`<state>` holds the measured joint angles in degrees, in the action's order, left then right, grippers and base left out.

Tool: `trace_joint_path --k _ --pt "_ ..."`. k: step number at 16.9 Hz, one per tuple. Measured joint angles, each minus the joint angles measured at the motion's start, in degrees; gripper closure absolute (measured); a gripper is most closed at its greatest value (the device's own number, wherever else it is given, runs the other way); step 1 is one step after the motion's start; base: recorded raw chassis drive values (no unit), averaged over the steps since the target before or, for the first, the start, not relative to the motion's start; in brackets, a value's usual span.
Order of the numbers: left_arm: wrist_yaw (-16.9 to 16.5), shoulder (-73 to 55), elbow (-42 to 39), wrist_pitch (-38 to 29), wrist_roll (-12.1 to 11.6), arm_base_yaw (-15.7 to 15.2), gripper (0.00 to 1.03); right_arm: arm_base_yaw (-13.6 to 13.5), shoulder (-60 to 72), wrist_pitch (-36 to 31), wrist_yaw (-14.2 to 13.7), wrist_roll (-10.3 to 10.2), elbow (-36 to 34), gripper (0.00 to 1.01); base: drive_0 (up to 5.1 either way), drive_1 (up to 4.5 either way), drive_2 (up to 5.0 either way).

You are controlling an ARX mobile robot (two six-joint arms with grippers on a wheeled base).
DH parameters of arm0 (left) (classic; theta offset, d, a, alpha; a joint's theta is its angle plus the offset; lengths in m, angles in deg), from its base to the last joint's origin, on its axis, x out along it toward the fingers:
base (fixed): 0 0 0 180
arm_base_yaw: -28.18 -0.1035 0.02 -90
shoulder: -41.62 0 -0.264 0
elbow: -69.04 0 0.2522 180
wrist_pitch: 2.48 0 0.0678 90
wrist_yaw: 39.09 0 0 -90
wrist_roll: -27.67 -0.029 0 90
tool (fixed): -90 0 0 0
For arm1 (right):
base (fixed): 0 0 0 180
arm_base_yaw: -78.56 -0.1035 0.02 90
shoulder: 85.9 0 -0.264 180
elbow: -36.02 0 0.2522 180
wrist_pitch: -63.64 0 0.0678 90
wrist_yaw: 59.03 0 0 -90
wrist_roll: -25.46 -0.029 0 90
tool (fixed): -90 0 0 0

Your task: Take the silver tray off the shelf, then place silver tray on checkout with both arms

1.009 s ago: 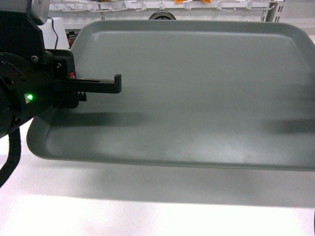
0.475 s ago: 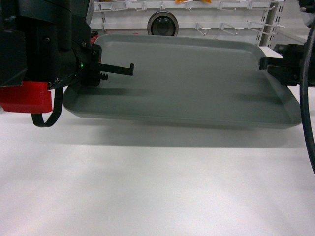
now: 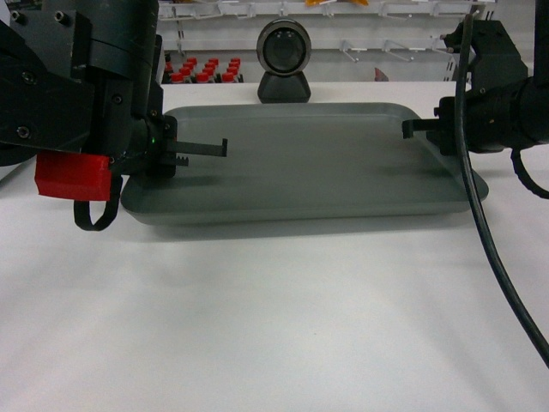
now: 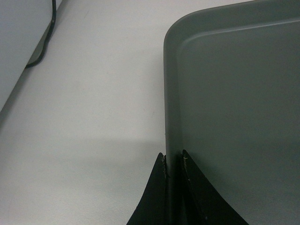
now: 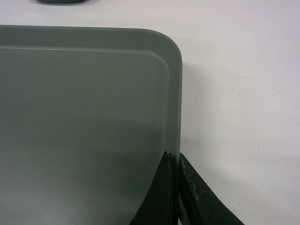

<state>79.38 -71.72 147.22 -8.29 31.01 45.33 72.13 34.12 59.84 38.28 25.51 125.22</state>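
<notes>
The silver tray [image 3: 300,163] sits low over the white checkout [image 3: 274,326] — left gripper [image 4: 173,161] and right gripper [image 5: 174,161] each pinched tight on an end rim. Behind it there's a round black camera [image 3: 284,51] and white store racks [image 3: 386,26] with small red items [image 3: 202,70].

A shop: white pegboard hooks [image 3: 360,47], red stocked goods [image 3: 202,70], counter camera [image 3: 285,50].
</notes>
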Motion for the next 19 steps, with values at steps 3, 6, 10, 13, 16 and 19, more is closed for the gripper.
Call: trace_joint_path --k 3,6,10,13,16,19 --pt "0.0 -1.44 1.29 1.95 1.25 0.0 0.99 -0.15 2.82 1.38 -0.24 0.39 2.84 0.99 0.0 0.0 0.0" --pt "0.04 -2.51 1.77 3.61 2.4 0.0 0.99 -0.68 4.09 2.58 -0.48 1.44 4.17 0.99 0.0 0.0 0.0" --pt "1.51 -2.8 1.97 2.82 1.31 0.22 0.74 -0.7 4.55 3.82 -0.83 3.02 5.42 0.87 0.0 0.0 0.0" --pt "-0.15 -2.82 1.95 -2.73 0.37 0.26 0.21 -0.63 4.66 3.67 -1.09 3.43 5.42 0.34 0.0 0.0 0.0" --pt "-3.61 -0.72 1.11 -6.71 2.75 0.66 0.06 -0.22 4.15 3.28 0.0 0.17 4.57 0.01 0.0 0.0 0.0" --pt "-5.44 4.63 -1.29 -14.45 3.8 1.6 0.05 0.2 -1.03 -1.64 0.55 -2.03 -0.37 0.03 0.0 0.0 0.0"
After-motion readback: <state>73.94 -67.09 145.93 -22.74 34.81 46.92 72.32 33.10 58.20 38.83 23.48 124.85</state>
